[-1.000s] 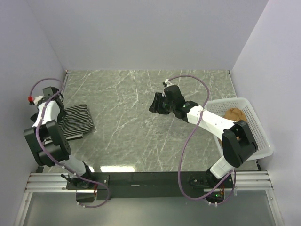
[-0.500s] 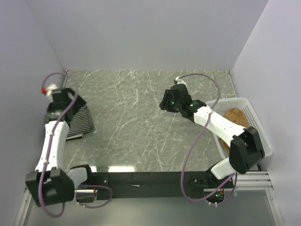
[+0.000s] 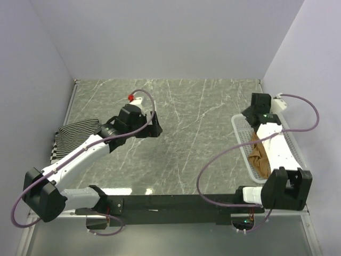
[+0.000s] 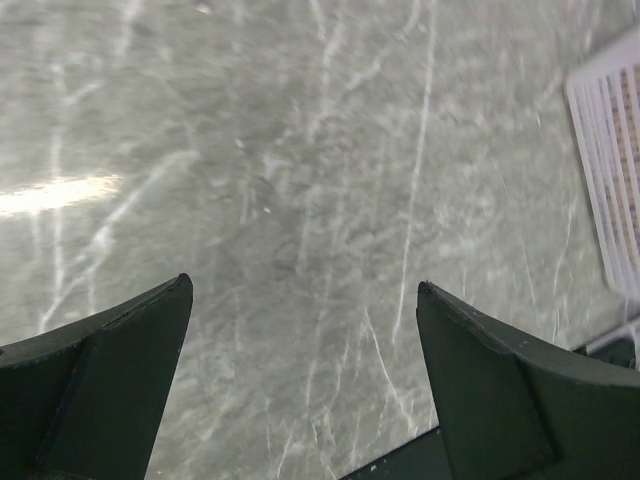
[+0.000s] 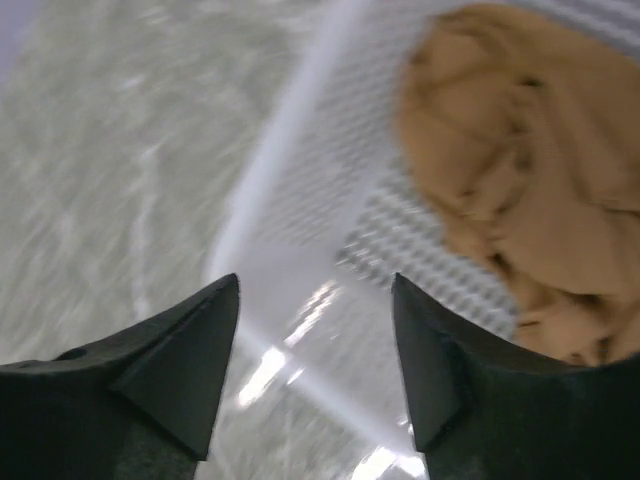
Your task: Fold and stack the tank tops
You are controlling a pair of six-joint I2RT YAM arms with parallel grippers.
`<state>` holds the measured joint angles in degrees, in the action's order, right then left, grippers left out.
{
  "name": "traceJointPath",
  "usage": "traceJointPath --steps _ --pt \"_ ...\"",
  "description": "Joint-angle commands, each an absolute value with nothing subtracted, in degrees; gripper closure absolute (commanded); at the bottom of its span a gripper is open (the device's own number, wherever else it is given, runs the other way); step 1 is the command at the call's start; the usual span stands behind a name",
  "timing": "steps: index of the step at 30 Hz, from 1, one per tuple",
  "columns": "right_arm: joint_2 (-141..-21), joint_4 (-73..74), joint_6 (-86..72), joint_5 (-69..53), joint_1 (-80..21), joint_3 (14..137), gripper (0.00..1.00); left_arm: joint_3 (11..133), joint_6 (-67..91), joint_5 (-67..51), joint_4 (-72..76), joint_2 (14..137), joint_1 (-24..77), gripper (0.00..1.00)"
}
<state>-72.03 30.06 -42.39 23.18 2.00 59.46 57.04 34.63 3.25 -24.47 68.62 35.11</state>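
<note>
Two tank tops are visible: a striped tank top (image 3: pixel 77 133) lying at the left edge of the table (image 3: pixel 186 106), and a tan tank top (image 5: pixel 520 170) crumpled inside the white mesh basket (image 5: pixel 330 200) (far right). The right gripper (image 5: pixel 315 282), fingers spread and empty, hangs above the basket's rim. The left gripper (image 4: pixel 300 290), likewise spread and empty, is over the marble mid-table.

table (image 3: pixel 202 138): grey-green marble, white veins.
basket (image 3: pixel 241 141): white mesh.
tan-brown tank top (image 5: pixel 520 170), inside basket: plain, no pattern.
striped tank top (image 3: pixel 77 133), far left of basket: fine dark and pale stripes; bolder black-and-white at near edge.
arms (image 3: pixel 80 157): white shells, black joints.
cables (image 3: pixel 213 165): purple.
</note>
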Motion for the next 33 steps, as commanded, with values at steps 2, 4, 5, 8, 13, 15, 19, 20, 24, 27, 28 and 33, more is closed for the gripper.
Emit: traceJointPath --steps 2,4,5,8,13,15,19,20,24,27,28,33 --pt "-77.0 36.8 -49.4 30.6 8.4 61.4 0.27 60.2 32.3 -1.0 -20.9 69.3 37.0 0.01" --pt "-78.9 35.6 -51.1 30.4 12.4 60.1 0.26 60.4 32.8 -4.2 -20.5 69.3 37.2 0.01" --pt "-79.5 35.2 -51.5 30.2 13.6 59.8 0.25 59.9 33.0 -5.0 -20.0 69.4 37.4 0.01" --pt "-83.4 33.0 -51.4 30.0 17.1 58.8 0.25 59.8 32.9 -5.4 -20.4 69.6 38.1 0.01" --pt "-87.9 28.7 -50.2 26.5 21.4 56.6 0.23 60.2 33.5 -5.4 -20.3 70.5 38.1 0.01" --pt "-89.6 27.6 -49.8 26.1 21.7 56.1 0.23 60.7 33.6 -5.1 -20.3 71.0 38.2 0.01" --pt "-91.6 24.7 -50.3 24.0 21.9 54.2 0.24 62.1 34.1 -4.1 -20.8 73.0 38.2 0.01" --pt "-92.2 24.3 -50.5 23.4 21.9 54.1 0.25 62.5 34.2 -4.0 -20.8 73.2 38.3 0.01" --pt "-92.1 23.7 -49.4 21.2 21.9 54.4 0.59 62.8 34.5 -2.6 -21.0 74.0 38.4 0.01" --pt "-88.0 24.3 -48.3 20.7 21.9 54.3 1.00 63.2 34.5 -1.9 -21.1 73.9 38.4 0.04" --pt "-86.4 24.2 -47.6 20.2 21.8 54.1 1.00 63.2 34.4 -1.9 -21.0 73.8 38.4 0.06" --pt "-70.6 26.6 -43.2 17.8 20.7 56.2 1.00 64.3 34.3 -1.8 -20.3 73.0 38.4 0.15"
